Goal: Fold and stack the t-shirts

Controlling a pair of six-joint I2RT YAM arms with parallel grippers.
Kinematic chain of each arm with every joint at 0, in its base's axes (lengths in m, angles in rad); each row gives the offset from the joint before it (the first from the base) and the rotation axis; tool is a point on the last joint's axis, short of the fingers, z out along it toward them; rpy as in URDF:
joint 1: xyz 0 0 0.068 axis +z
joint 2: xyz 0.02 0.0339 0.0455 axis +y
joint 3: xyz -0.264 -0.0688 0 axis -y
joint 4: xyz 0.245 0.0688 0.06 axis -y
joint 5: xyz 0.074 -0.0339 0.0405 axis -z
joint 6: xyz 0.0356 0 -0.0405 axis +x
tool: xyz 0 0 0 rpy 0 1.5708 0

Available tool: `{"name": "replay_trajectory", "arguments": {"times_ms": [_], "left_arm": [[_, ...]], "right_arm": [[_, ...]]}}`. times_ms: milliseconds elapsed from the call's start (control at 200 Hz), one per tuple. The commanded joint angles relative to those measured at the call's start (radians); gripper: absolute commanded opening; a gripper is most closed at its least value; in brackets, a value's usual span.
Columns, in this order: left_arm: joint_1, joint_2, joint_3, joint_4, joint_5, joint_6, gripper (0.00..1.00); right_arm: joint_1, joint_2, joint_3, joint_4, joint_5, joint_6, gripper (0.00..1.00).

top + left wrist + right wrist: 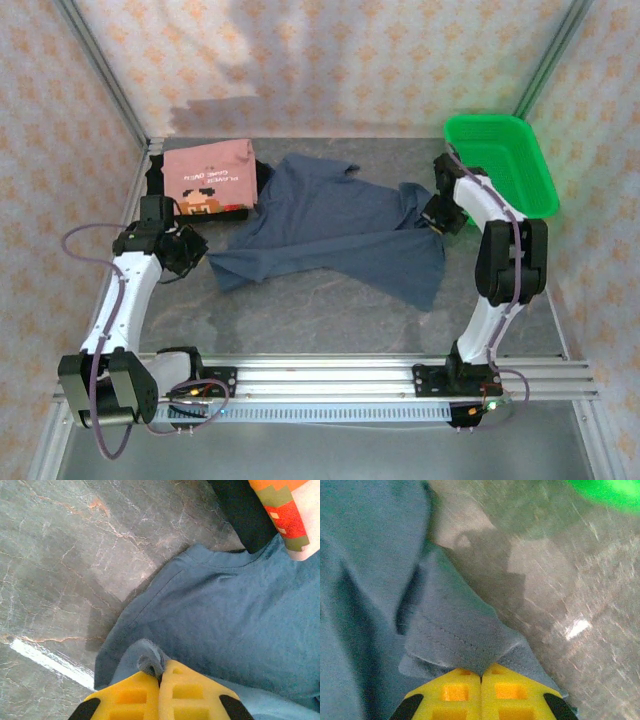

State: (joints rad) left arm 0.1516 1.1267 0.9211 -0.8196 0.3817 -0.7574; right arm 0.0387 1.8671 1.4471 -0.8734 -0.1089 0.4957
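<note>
Rumpled slate-blue shirt (330,225) spread at centre; salmon-pink shirt (208,172) folded atop black shirt (262,185), far-left.

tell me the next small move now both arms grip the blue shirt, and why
Probably open the right jaws and regrip at the shirt's front right corner, keeping the left arm nearly still. The left jaws and right jaws are each shut on an edge of the slate-blue t-shirt, which lies rumpled and skewed on the table. A corner grip should help flatten it before folding.

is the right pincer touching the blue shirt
Touching. The right wrist view shows the right pincer shut on a pinched fold of the blue shirt.
</note>
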Motion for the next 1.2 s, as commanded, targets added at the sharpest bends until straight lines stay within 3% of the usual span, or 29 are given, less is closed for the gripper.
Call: {"name": "replay_trajectory", "arguments": {"times_ms": [0, 65, 125, 255, 420, 565, 846, 1196], "left_arm": [[0.011, 0.008, -0.009, -0.002, -0.017, 0.024, 0.00], [0.011, 0.010, -0.028, 0.016, -0.008, 0.018, 0.00], [0.011, 0.014, -0.042, 0.033, 0.001, 0.011, 0.00], [0.011, 0.016, -0.072, 0.065, 0.023, -0.007, 0.00], [0.009, 0.021, -0.089, 0.083, 0.028, -0.011, 0.00], [0.008, 0.028, -0.093, 0.091, 0.035, -0.008, 0.00], [0.002, 0.031, -0.090, 0.087, 0.040, -0.001, 0.00], [0.002, 0.001, -0.092, 0.053, 0.032, 0.020, 0.00]], "right_arm": [[-0.002, 0.104, 0.059, -0.064, -0.009, -0.054, 0.12], [-0.002, 0.104, 0.057, -0.062, -0.052, -0.053, 0.34], [0.000, 0.039, 0.018, -0.052, -0.064, -0.041, 0.47], [0.003, -0.189, -0.106, -0.109, -0.109, 0.005, 0.58], [0.036, -0.443, -0.354, -0.221, -0.228, 0.088, 0.56], [0.083, -0.534, -0.580, -0.161, -0.265, 0.176, 0.53], [0.135, -0.450, -0.689, -0.003, -0.221, 0.240, 0.50], [0.133, -0.329, -0.680, 0.098, -0.103, 0.247, 0.43]]}}
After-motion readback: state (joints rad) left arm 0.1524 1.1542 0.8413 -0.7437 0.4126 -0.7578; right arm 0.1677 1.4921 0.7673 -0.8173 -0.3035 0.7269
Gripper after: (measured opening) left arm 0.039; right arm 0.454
